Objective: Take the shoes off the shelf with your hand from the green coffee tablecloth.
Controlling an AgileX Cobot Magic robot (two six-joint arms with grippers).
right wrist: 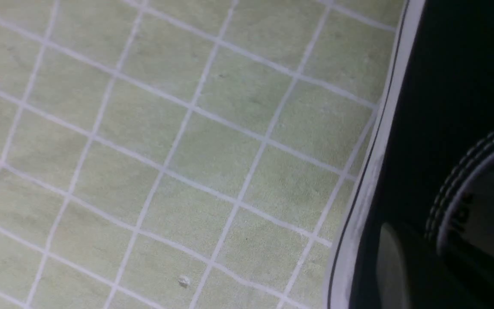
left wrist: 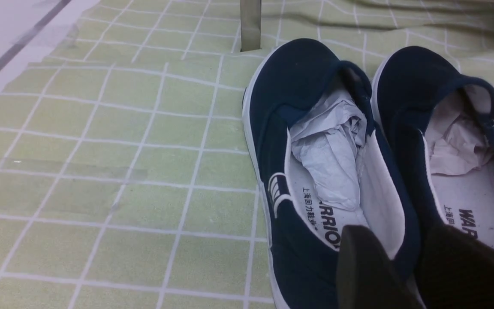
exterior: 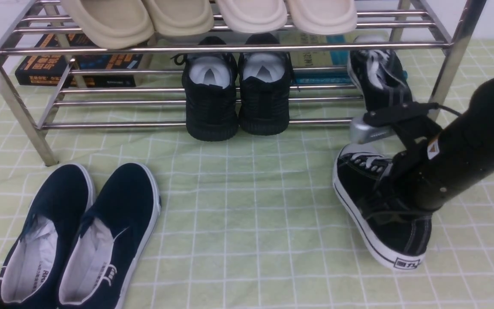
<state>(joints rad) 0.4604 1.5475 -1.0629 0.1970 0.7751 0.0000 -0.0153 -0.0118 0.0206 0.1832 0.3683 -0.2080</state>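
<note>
One black canvas sneaker (exterior: 373,201) with white laces lies tilted on the green grid tablecloth (exterior: 251,206) at the right, in front of the steel shelf (exterior: 230,48). My right gripper (exterior: 395,189) is shut on its side wall. In the right wrist view one finger (right wrist: 390,266) presses the outside of the sneaker (right wrist: 444,107); the other finger is hidden. The second canvas sneaker (exterior: 380,79) stands on the lower tier at the right. My left gripper (left wrist: 401,253) is out of the front view. It hovers over the heels of the navy slip-ons (left wrist: 311,128), its fingers slightly apart and empty.
All-black knit sneakers (exterior: 238,98) sit mid lower tier. Beige slippers (exterior: 178,17) lie on the top tier. Books (exterior: 75,64) lie behind the shelf. The navy slip-ons (exterior: 79,240) lie front left on the cloth. A shelf leg (left wrist: 250,23) stands beyond them.
</note>
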